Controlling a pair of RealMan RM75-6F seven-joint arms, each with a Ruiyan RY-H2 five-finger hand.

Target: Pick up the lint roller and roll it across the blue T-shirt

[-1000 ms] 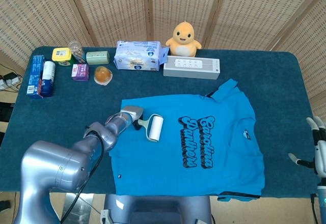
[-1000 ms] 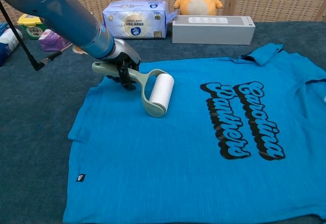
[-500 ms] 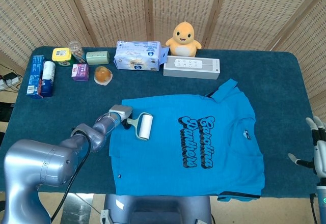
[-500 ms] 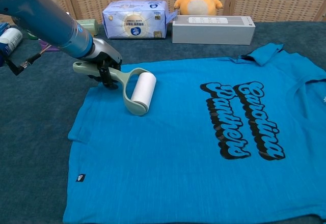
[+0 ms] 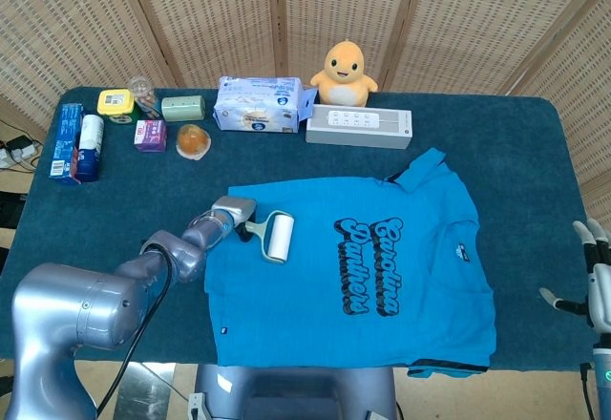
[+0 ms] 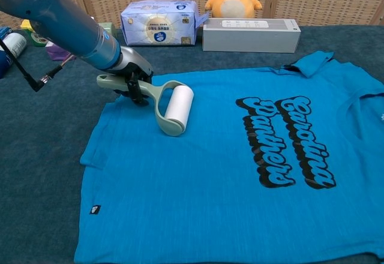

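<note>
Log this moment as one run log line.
left hand: holds lint roller | roller: on blue T-shirt, left part | right hand: idle, table edge

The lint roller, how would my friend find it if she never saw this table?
Find the blue T-shirt lying flat. On its left part sits the lint roller, held by the left hand. It alone has a white drum.

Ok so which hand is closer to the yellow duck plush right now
Left. The left hand holds the lint roller on the blue T-shirt, in front of the duck plush. The right hand hangs off the table's far right edge.
</note>
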